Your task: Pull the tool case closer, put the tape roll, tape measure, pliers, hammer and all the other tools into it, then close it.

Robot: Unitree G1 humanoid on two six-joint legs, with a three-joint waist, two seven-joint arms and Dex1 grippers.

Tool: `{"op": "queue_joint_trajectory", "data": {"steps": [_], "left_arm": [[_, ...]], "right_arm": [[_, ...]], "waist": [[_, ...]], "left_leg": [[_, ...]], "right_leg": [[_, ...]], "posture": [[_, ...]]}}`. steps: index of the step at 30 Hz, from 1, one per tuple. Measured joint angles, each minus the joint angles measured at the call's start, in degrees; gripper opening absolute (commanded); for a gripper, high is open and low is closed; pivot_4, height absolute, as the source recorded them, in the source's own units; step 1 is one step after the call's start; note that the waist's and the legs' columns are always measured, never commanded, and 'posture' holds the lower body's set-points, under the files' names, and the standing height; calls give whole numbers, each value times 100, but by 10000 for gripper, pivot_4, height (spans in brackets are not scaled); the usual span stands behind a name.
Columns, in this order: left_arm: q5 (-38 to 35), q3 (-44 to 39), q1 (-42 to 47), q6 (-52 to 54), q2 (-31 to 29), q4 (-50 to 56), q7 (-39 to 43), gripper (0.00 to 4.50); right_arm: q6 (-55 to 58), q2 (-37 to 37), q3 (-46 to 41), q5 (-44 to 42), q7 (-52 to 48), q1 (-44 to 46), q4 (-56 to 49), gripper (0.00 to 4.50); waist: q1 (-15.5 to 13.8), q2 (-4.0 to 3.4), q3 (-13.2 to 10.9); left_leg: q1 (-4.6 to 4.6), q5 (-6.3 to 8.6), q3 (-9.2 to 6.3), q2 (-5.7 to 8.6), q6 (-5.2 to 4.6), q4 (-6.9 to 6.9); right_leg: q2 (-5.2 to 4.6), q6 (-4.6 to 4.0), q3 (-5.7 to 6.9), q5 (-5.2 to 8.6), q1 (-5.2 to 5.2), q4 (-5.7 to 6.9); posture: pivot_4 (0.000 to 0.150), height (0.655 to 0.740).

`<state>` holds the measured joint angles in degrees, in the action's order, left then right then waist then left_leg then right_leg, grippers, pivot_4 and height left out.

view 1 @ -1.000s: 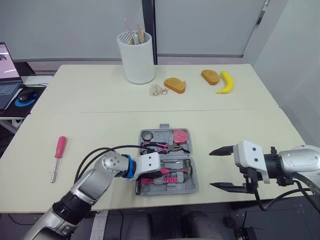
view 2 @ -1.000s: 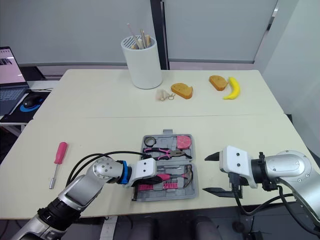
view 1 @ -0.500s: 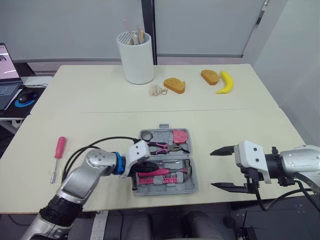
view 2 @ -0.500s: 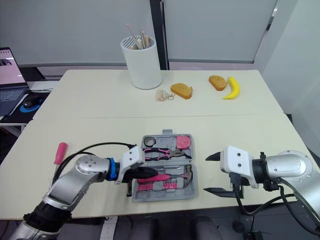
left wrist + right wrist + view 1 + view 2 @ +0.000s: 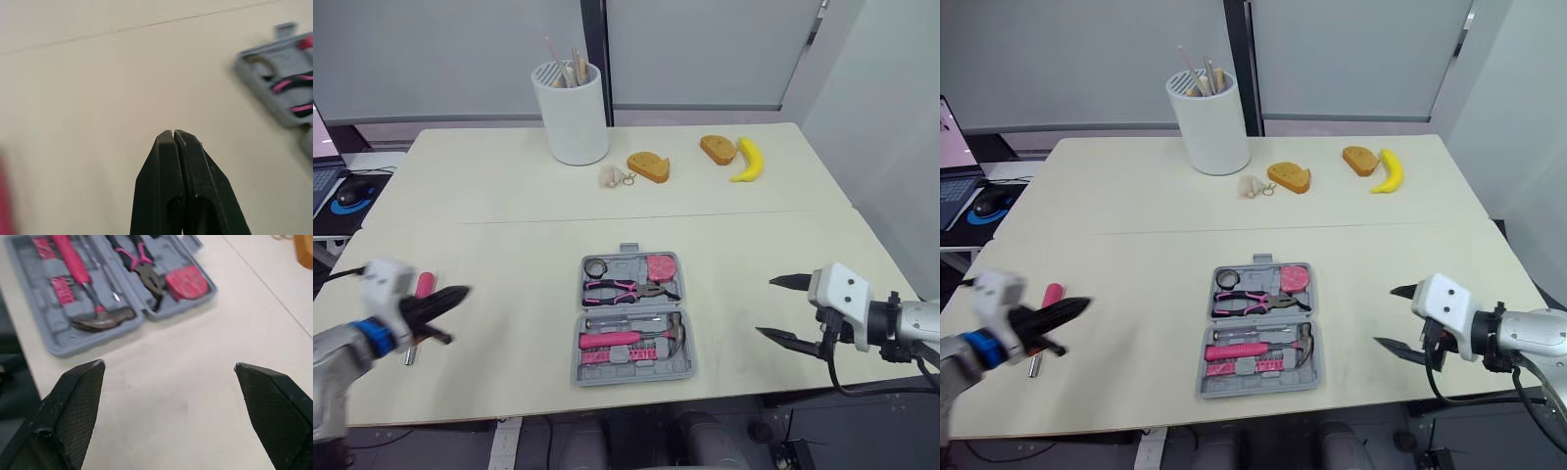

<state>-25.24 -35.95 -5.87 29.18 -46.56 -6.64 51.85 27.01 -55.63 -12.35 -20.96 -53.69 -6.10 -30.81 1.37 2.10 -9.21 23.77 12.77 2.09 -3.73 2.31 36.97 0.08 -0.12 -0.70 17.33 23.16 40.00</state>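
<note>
The grey tool case lies open near the table's front edge. It holds a tape roll, a pink tape measure, pliers and a pink-handled hammer. A pink screwdriver lies on the table far to the left of the case. My left gripper hovers beside the screwdriver, shut with nothing in it. My right gripper stands open to the right of the case, holding nothing. The right wrist view looks at the case from that side.
A white cup of sticks stands at the back. Two bread pieces, a banana and a small pale object lie behind the case. A mouse sits on a side desk to the left.
My left gripper has left the case and swung far to the left, ending beside the screwdriver. My right gripper has drawn back a little to the right. The camera view shifted slightly.
</note>
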Motion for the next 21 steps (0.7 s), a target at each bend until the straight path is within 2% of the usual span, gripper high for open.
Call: {"op": "queue_joint_trajectory", "data": {"steps": [2,8,13,21], "left_arm": [[0,-275,-175,-131,-92,-372,0,8997],[-18,-910,-755,-254,-417,-1766,92,29363],[-25,-1088,-913,-487,-658,-2519,278,44753],[-106,-1097,-976,-582,-650,-2570,259,44753]], "right_arm": [[-118,33,-23,18,1,-26,38,45000],[-165,9,-496,-64,-325,-473,358,45000],[-206,-92,-624,-60,-639,-635,439,45000],[-125,-138,-615,-81,-750,-377,373,45000]], "waist": [[-9,2,1],[-25,17,10],[-27,27,20],[-15,34,26]], "left_leg": [[-1,0,-3,-2,0,0],[0,0,1,-6,1,-2],[-2,0,0,-21,1,-2],[-2,0,4,-27,1,-3]], "right_leg": [[-6,2,9,1,-3,1],[-25,0,10,1,-4,-1],[-26,-2,15,3,-4,0],[-27,-6,13,1,-4,0]], "posture": [[1500,7337],[1500,7337],[1500,7337],[1500,7337]]}}
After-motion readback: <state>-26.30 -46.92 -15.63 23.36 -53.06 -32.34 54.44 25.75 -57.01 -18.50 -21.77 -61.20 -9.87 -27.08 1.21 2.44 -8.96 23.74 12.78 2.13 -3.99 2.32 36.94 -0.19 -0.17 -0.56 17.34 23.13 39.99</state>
